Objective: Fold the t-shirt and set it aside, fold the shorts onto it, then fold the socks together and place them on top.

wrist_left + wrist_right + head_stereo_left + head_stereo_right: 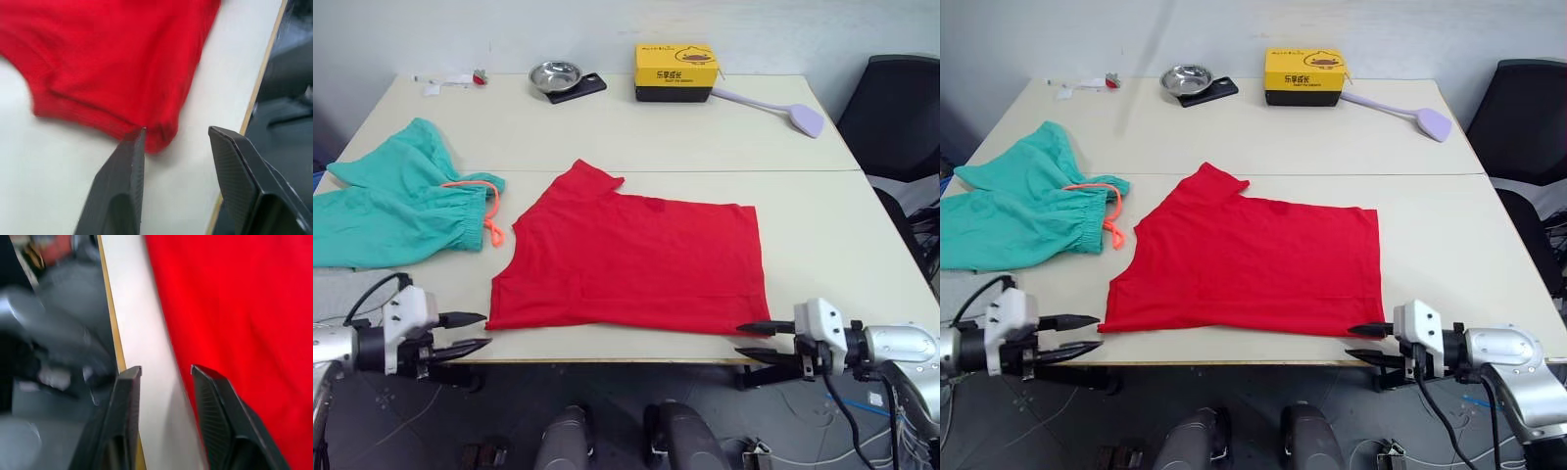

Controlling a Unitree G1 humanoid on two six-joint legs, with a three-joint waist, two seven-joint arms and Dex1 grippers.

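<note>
Both grippers, left and right, hung spread at the t-shirt's near corners, seemingly lined up to pinch them.

Left claw agape, empty; right claw agape, empty; both low.

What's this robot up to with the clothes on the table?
It is starting on laundry. The red t-shirt lies partly folded on the table, and the left tool and right tool sit open at its two near corners, gripping nothing yet. The teal shorts wait untouched to the robot's left.
</note>
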